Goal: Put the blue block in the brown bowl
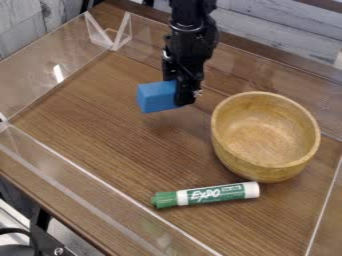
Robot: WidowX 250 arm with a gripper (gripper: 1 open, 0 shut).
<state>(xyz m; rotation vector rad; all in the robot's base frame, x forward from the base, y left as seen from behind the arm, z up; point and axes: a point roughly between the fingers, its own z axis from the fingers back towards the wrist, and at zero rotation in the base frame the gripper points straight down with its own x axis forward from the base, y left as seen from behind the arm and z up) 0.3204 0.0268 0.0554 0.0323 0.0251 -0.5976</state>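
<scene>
The blue block (156, 96) hangs a little above the wooden table, gripped at its right side by my gripper (179, 93), which is shut on it. The black arm comes down from the top of the camera view. The brown bowl (266, 134) stands upright and empty to the right of the block, a short gap away.
A green-and-white Expo marker (203, 196) lies near the front, below the bowl. Clear acrylic walls (54, 70) ring the wooden table top, with a folded clear piece (107, 32) at the back left.
</scene>
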